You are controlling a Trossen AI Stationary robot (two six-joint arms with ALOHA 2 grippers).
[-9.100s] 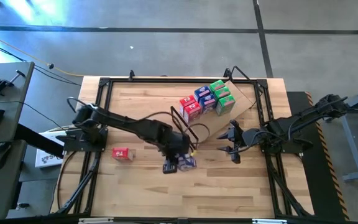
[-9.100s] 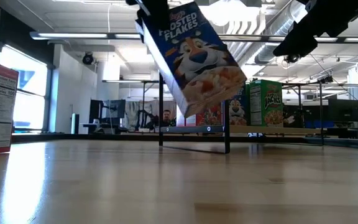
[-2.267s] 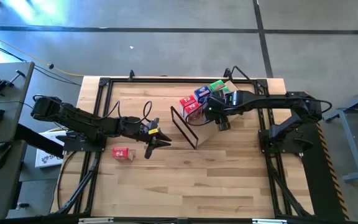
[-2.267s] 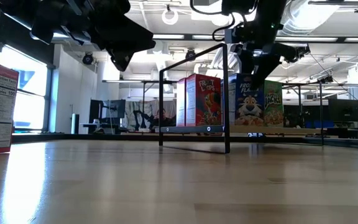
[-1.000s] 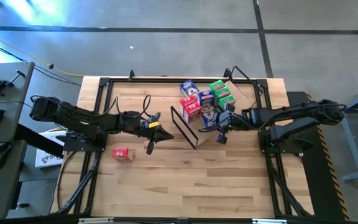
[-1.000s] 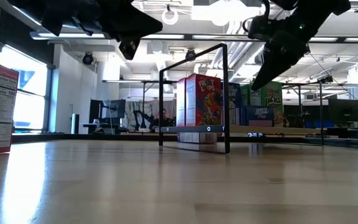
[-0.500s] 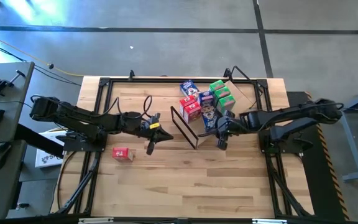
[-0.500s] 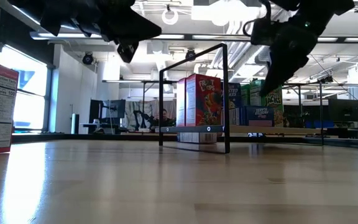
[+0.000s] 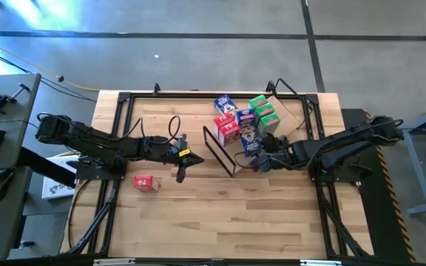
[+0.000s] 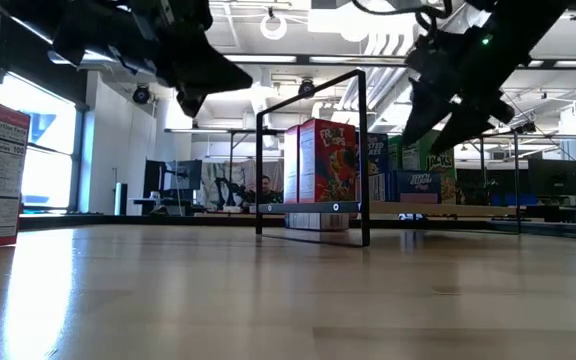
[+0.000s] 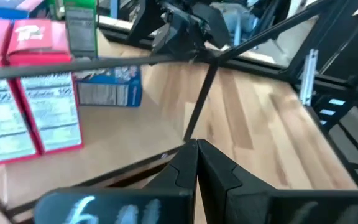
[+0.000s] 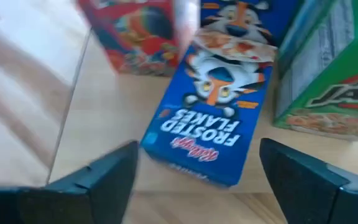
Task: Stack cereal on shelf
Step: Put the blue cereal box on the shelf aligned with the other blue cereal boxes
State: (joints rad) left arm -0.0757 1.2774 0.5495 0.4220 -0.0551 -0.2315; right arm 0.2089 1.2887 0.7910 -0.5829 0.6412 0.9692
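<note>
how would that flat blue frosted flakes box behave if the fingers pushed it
The blue box is small cardboard, so probably light and stiff. Lying flat on the shelf, it would likely slide rather than tip, perhaps bumping the green box beside it.

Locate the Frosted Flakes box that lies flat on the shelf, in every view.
High view: the Frosted Flakes box lies mid-table, beside the open right gripper.
Low view: low, right of the wire frame.
Left wrist view: behind the wire frame, upper left.
Right wrist view: centre.
Shared landmark: the red box next to it.

overhead, table-level, two wrist close-ups
</note>
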